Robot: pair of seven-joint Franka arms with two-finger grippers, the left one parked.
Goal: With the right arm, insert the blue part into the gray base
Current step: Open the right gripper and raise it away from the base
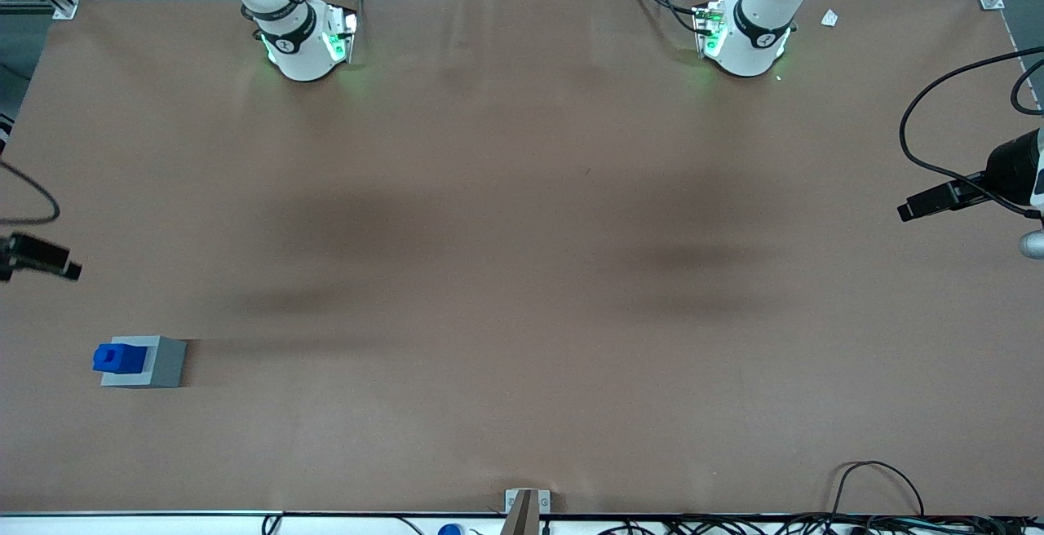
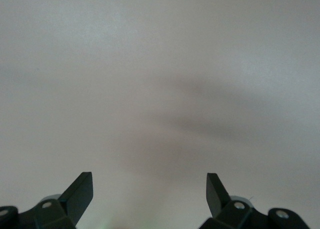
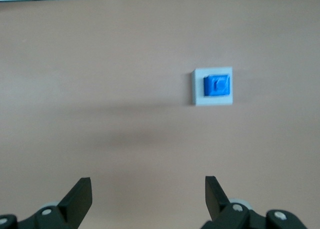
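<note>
Blue part [image 3: 217, 85] sits in gray base [image 3: 213, 86] recess, near desk [image 1: 522, 274] edge at working arm's end. Hand [image 3: 148, 196] released, empty, high above desk. Judgement: part looks seated; lower only to check, keep fingers wide.

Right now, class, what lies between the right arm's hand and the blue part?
Only bare brown table, in the right wrist view, separates the open hand from the blue part.

Bare brown table [image 1: 522, 274] fills the centre of the front frame. Sole obstacle, lower left: the gray base [image 1: 159, 365] with the blue part [image 1: 114, 357] seated in it, standing proud. The gripper [image 3: 148, 196], fingers apart, hangs well clear; open tabletop lies between.
</note>
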